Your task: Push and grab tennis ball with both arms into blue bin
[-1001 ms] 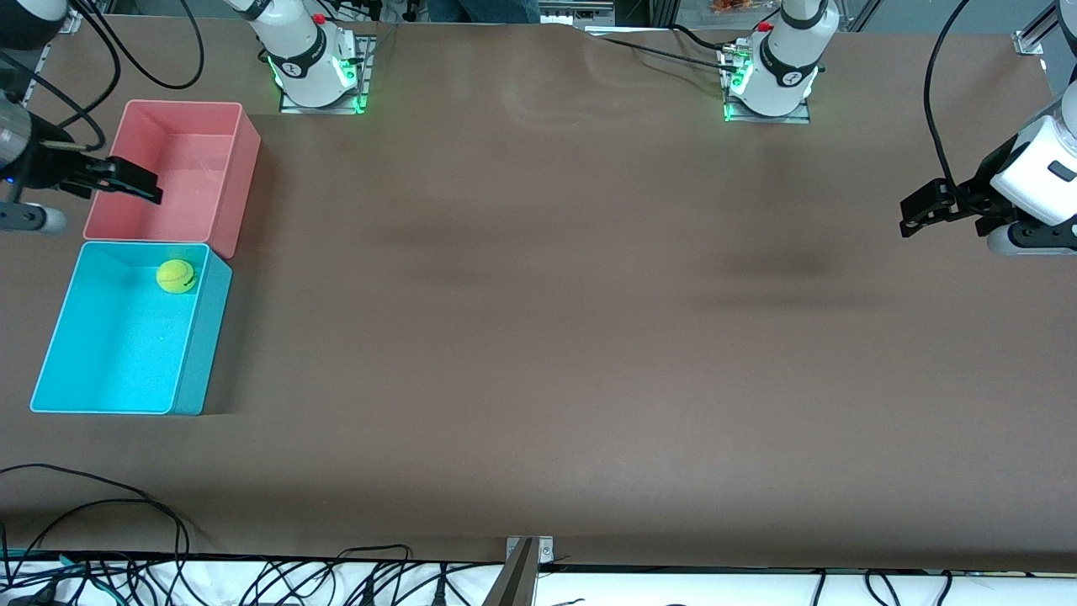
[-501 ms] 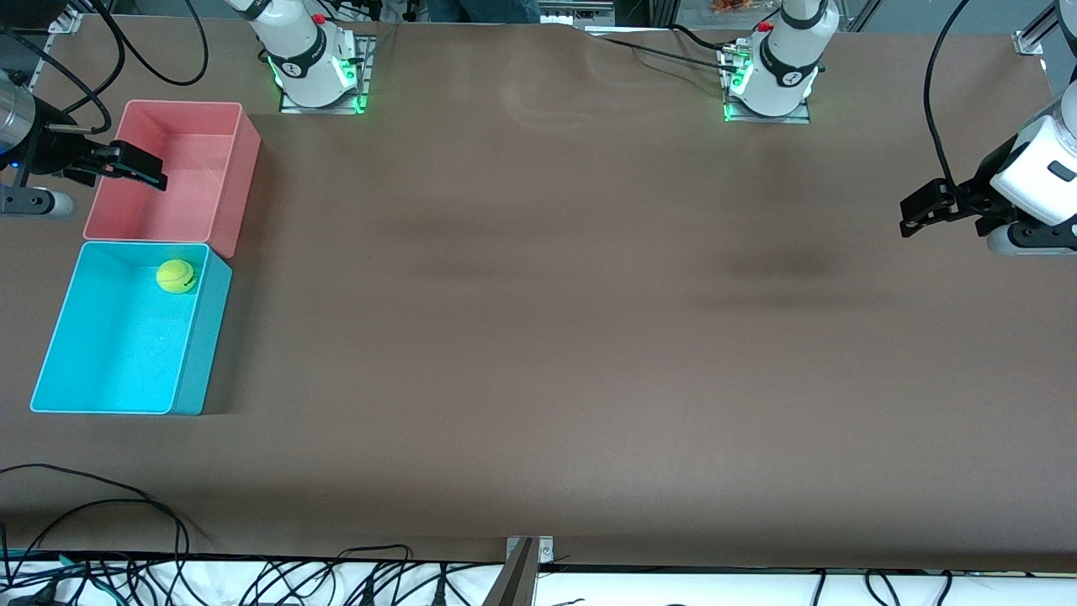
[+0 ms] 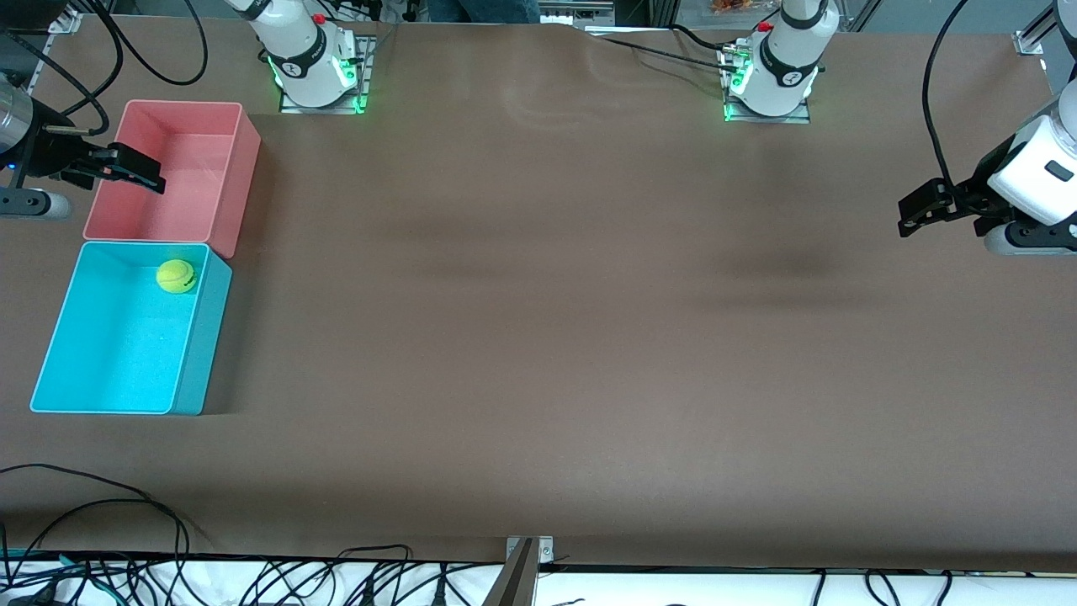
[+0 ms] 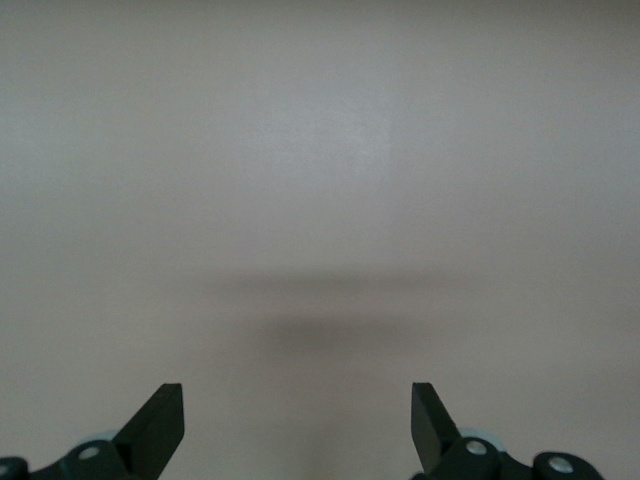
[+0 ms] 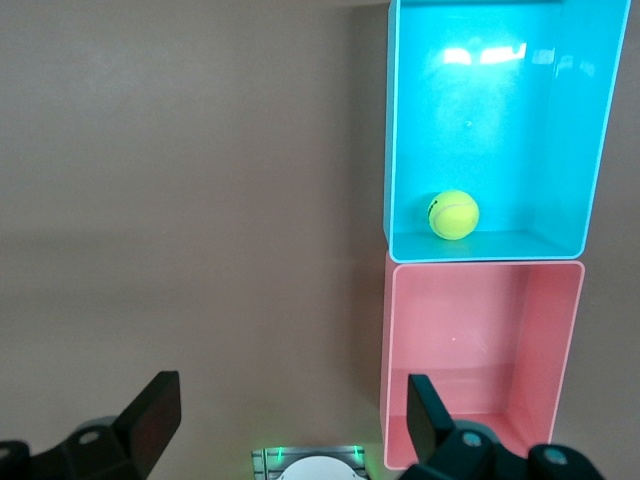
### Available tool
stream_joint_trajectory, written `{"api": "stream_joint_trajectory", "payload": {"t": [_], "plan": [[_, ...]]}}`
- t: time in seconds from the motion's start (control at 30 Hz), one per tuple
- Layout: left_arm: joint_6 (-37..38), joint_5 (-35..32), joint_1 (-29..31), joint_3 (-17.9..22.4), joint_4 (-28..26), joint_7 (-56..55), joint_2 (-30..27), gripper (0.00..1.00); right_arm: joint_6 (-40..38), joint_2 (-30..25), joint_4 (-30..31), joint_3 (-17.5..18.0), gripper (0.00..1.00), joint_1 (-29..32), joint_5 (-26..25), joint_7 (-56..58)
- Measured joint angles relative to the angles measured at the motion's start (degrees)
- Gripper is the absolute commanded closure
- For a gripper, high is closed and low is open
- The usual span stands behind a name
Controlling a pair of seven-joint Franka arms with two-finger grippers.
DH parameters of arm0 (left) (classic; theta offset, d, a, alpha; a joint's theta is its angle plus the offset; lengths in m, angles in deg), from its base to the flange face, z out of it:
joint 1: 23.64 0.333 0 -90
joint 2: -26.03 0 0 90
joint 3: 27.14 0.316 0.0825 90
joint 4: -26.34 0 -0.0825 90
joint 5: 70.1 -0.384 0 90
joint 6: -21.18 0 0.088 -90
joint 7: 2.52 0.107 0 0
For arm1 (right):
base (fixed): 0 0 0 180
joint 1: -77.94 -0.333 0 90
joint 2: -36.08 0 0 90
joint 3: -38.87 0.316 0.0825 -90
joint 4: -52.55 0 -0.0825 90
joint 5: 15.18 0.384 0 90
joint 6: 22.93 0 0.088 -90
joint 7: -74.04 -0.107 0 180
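A: Ball [image 3: 175, 275] lies in blue bin [image 3: 84, 404]; right gripper [image 3: 126, 168], spread and empty, hangs over pink bin [image 3: 240, 168].

B: Left gripper [image 3: 917, 210], spread, over bare table [image 3: 538, 337]; its wrist view shows only that.

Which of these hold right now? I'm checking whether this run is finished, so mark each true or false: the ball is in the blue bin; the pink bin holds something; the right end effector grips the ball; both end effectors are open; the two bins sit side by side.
1. The tennis ball lies in the blue bin. True.
2. The pink bin holds an object. False: nothing shows inside it.
3. The right end effector grips the ball. False: it is open and holds nothing, up over the pink bin's edge.
4. Both end effectors are open. True: the left end effector is open too, over bare table at the left arm's end.
5. The bins sit side by side. True: the blue one is nearer the front camera.
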Motion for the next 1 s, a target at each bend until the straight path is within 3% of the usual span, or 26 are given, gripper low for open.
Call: {"api": "stream_joint_trajectory", "payload": {"t": [0.27,1.0], "plan": [[0.0,0.0,0.1,0.1,0.0,0.0,0.0,0.0,5.5,0.3,0.6,0.0,0.0,0.1,1.5,-0.1],[0.0,0.0,0.1,0.1,0.0,-0.1,0.0,0.0,7.2,0.4,1.0,0.0,0.0,0.3,1.8,-0.1]]}}
